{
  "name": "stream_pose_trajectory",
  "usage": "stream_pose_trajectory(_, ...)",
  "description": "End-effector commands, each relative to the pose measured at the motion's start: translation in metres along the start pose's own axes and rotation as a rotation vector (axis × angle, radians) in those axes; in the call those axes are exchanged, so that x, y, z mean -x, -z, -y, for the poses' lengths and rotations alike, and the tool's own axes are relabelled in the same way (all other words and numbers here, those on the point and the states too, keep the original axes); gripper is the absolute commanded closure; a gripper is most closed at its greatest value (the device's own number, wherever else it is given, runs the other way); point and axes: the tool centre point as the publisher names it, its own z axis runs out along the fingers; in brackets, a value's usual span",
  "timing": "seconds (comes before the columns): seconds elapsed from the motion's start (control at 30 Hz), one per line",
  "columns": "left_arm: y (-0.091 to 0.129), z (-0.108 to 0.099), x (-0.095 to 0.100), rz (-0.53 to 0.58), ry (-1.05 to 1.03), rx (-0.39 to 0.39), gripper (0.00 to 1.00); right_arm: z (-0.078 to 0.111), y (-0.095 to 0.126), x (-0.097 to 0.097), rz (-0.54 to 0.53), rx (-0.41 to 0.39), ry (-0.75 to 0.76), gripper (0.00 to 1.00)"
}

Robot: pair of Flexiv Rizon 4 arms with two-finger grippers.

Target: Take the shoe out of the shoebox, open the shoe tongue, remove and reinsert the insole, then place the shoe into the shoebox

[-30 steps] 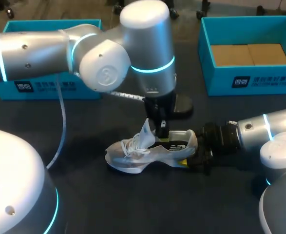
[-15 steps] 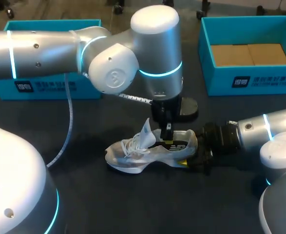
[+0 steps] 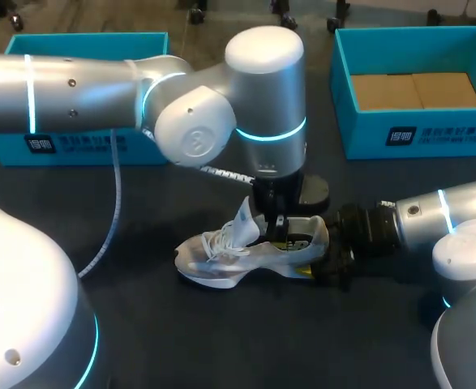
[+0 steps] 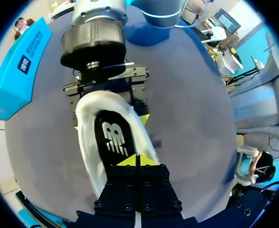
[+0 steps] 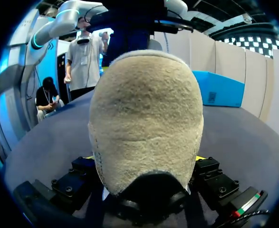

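Shoe (image 3: 238, 258) on its sole near the middle of the surface (image 3: 221, 340); right fingers (image 5: 210, 183) pinch its heel, left fingers (image 4: 125, 190) pressed together over the insole (image 4: 111, 135) inside.

Seen from above, the left arm (image 3: 262, 121) blocks part of the left shoebox (image 3: 59, 146). From the right wrist, the shoe (image 5: 146, 118) heel hides part of the right gripper (image 5: 144, 159). From the left wrist, the toe vanishes beneath the left gripper.
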Motion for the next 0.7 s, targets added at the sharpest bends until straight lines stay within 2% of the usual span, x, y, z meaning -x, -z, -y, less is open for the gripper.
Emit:
stream_pose_trajectory(0.03,-0.008,0.003,0.008,-0.026,-0.006,0.014,1.00,0.002,-0.004,0.002,0.002,-0.003,0.000,1.00)
stream_pose_trajectory(0.4,-0.022,-0.005,0.007,-0.071,-0.048,0.033,1.00,0.002,-0.004,0.002,0.002,-0.003,0.000,1.00)
stream_pose_trajectory(0.63,-0.026,-0.007,0.000,-0.079,-0.052,0.019,1.00,0.002,-0.004,0.002,0.002,-0.003,0.000,1.00)
stream_pose_trajectory(0.67,-0.026,-0.007,-0.001,-0.079,-0.055,0.014,0.97,0.002,-0.004,0.002,0.002,-0.003,0.000,1.00)
stream_pose_trajectory(0.7,-0.026,-0.006,-0.002,-0.081,-0.060,0.011,0.85,0.002,-0.004,0.002,0.002,-0.003,0.000,1.00)
